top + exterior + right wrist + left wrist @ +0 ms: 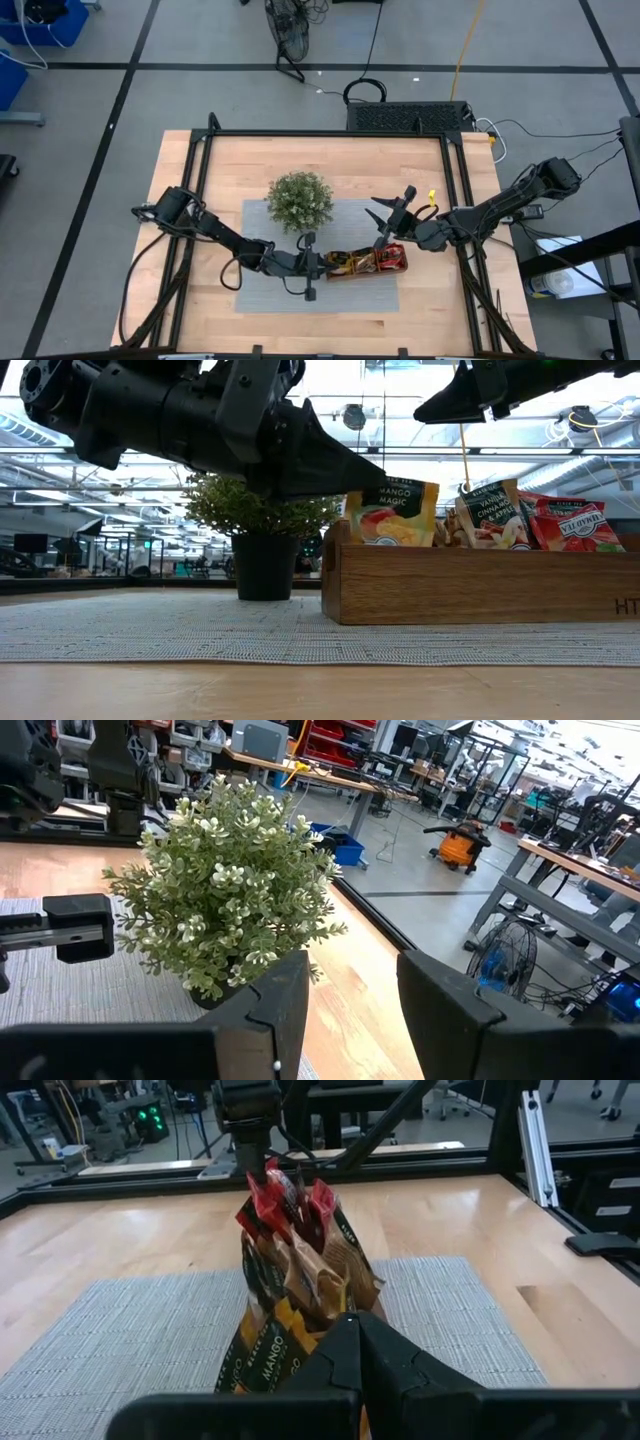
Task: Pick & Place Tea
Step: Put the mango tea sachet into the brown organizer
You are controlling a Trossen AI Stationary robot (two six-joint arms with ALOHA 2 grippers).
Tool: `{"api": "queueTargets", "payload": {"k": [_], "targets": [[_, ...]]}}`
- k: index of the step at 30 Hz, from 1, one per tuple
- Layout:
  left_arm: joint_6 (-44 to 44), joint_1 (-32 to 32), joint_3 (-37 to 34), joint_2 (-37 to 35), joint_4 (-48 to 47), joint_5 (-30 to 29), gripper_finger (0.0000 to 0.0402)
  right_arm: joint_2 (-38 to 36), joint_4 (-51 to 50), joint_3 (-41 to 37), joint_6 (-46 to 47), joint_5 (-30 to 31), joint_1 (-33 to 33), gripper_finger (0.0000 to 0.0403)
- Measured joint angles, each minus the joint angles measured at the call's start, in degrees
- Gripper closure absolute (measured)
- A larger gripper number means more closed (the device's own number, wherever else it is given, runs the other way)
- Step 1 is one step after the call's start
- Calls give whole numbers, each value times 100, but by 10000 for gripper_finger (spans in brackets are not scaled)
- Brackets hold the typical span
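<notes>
Tea sachets [372, 262] stand packed in the tray [470, 585], frame centre-right. Left claw [322, 266] is closed, empty, at the tray's end; right claw [392, 212] is held apart above. Risk: neighbouring sachets dragged out.

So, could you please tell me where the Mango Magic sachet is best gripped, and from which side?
Probably by its top edge, from straight above. The Mango Magic sachet stands upright at the left end of the wooden tray, only its upper part clear of the wall. Fingers should close across its flat faces; the left gripper is already nearest, its fingers closed just above that sachet.
</notes>
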Motion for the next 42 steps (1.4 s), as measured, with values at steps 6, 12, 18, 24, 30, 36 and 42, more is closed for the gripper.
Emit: {"api": "queueTargets", "payload": {"k": [6, 12, 18, 24, 30, 36, 42], "targets": [[63, -2, 0, 2, 308, -23, 401, 0, -1, 0, 3, 0, 0, 264], [58, -2, 0, 4, 312, -97, 401, 0, -1, 0, 3, 0, 0, 264], [90, -52, 0, 4, 293, -367, 401, 0, -30, 0, -2, -2, 0, 264], [106, -55, -2, 126, 362, -454, 401, 0, -40, 0, -10, -2, 0, 264], [81, -38, 0, 417, 794, -500, 401, 0, -49, 0, -4, -2, 0, 264], [61, -20, 2, 455, 831, -492, 401, 0, -47, 0, 1, -2, 0, 264], [148, -35, 4, 455, 925, -430, 401, 0, -43, 0, -1, -2, 0, 264]]}}
